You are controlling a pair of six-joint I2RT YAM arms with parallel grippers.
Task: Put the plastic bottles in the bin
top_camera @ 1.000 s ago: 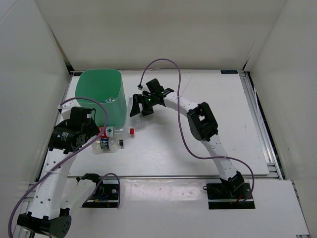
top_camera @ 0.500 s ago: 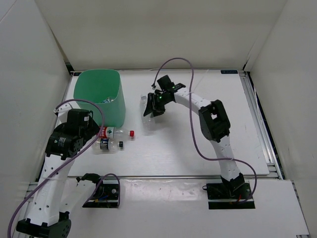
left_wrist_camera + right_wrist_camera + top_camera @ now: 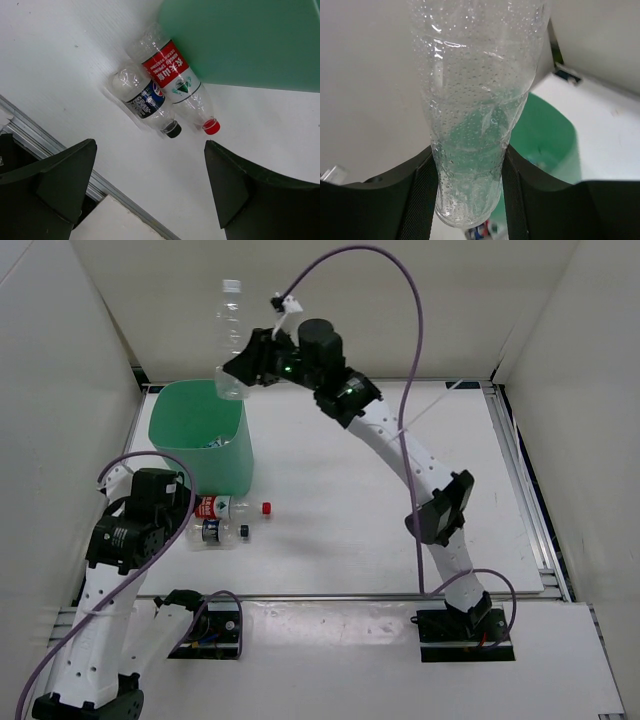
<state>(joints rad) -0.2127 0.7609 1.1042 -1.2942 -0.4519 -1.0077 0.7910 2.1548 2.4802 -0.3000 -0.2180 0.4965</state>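
Observation:
My right gripper (image 3: pixel 468 200) is shut on the lower part of a clear unlabelled plastic bottle (image 3: pixel 475 115). It holds the bottle upright, white cap up, high in the air (image 3: pixel 231 335) over the mint-green bin (image 3: pixel 198 455), whose inside shows below the bottle (image 3: pixel 547 145). Two more plastic bottles lie side by side on the table against the bin's near wall: one with a red label and red cap (image 3: pixel 175 80), one with a dark blue label and black cap (image 3: pixel 145 102). My left gripper (image 3: pixel 150 187) hangs open above the table just short of their caps, holding nothing.
Something pale lies at the bottom of the bin (image 3: pixel 213 443). A metal rail (image 3: pixel 60 157) runs along the table's near edge under my left gripper. White walls enclose the table at the back and on both sides.
My right gripper closed on the clear bottle beside the bin, then lifted it high and swung it left over the bin. My left arm barely moved and stayed open.

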